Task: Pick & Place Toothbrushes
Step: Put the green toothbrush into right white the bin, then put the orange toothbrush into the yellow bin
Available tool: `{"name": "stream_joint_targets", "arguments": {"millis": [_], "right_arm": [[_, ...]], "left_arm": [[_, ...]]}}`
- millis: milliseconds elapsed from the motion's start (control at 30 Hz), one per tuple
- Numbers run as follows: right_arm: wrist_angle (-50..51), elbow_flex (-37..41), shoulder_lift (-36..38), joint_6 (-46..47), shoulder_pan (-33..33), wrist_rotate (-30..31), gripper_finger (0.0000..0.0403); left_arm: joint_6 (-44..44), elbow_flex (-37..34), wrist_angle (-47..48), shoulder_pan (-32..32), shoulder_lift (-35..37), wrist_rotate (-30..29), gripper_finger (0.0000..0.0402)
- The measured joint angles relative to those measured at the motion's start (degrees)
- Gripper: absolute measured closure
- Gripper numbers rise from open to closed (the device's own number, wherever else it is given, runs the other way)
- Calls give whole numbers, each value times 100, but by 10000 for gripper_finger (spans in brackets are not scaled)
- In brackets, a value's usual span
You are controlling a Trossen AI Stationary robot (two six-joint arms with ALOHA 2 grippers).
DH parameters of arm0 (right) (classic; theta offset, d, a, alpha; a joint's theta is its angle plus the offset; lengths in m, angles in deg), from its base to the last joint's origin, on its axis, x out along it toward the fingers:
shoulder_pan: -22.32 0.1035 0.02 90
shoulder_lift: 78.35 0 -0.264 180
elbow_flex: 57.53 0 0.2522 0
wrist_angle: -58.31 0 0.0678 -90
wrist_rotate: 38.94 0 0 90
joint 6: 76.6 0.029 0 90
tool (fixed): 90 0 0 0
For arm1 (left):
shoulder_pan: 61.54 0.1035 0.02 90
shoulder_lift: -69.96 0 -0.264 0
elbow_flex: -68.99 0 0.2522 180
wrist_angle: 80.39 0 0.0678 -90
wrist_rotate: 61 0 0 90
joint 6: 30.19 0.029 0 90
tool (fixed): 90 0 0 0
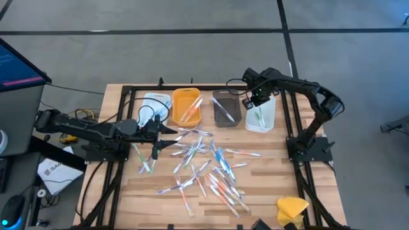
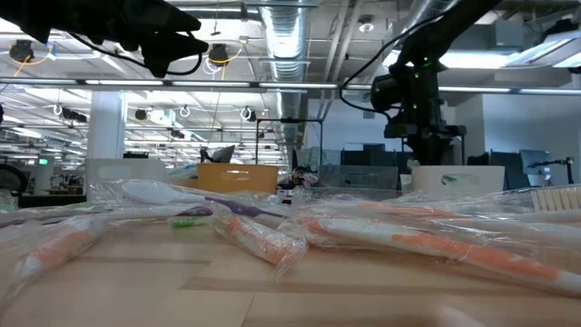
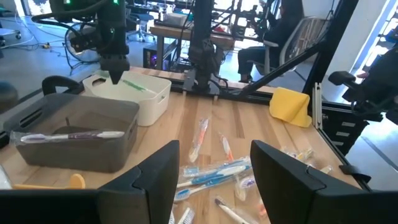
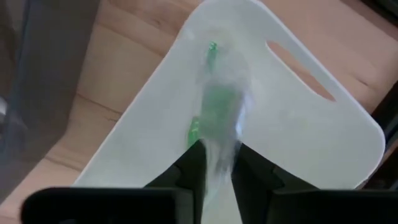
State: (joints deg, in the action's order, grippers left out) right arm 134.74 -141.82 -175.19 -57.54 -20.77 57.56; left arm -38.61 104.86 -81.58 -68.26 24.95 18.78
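On the left side of the wooden table, the left gripper hangs well above the boards, next to the pile. Its two dark fingers stand wide apart, and there is nothing between them.

Behind it, along the far edge of the table, four small trays sit in a row. First comes a white tray with something pale in it. Next is the orange tray, with a few toothbrushes inside. Then comes the dark tray, and one wrapped toothbrush lies flat in it.

In the middle of the table is the big pile of toothbrushes. They are thin sticks in clear wrappers, blue, green, red and white, and they lie crossed over each other every which way.

Farther right is the last tray, the white tray at the end of the row. The right gripper is right over it, pointing down into it. A green toothbrush in its wrapper lies in this tray. The lower end of it sits in the small gap between the two fingers, which are only a little way apart. I cannot tell if they are squeezing it or have let go.

At the front right corner of the table sits a yellow lump, well away from the pile.
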Motion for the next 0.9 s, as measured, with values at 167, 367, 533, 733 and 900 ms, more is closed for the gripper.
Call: {"name": "stream_joint_targets", "arguments": {"millis": [167, 367, 533, 733, 900], "right_arm": [[-59, 22, 0, -13, -4, 115, 286], [76, -184, 13, -10, 5, 243, 226], [806, -560, 15, -144, 129, 235, 208], [1997, -827, 231, -48, 455, 238, 210], [2473, -832, 884, 151, 898, 238, 216]], "left_arm": [[0, 0, -2, 0, -2, 1, 211], [0, 0, -2, 0, -2, 1, 211], [0, 0, -2, 0, -2, 0, 211], [0, 0, -1, 0, -2, 2, 211], [0, 0, 138, 0, -3, 2, 211]]}}
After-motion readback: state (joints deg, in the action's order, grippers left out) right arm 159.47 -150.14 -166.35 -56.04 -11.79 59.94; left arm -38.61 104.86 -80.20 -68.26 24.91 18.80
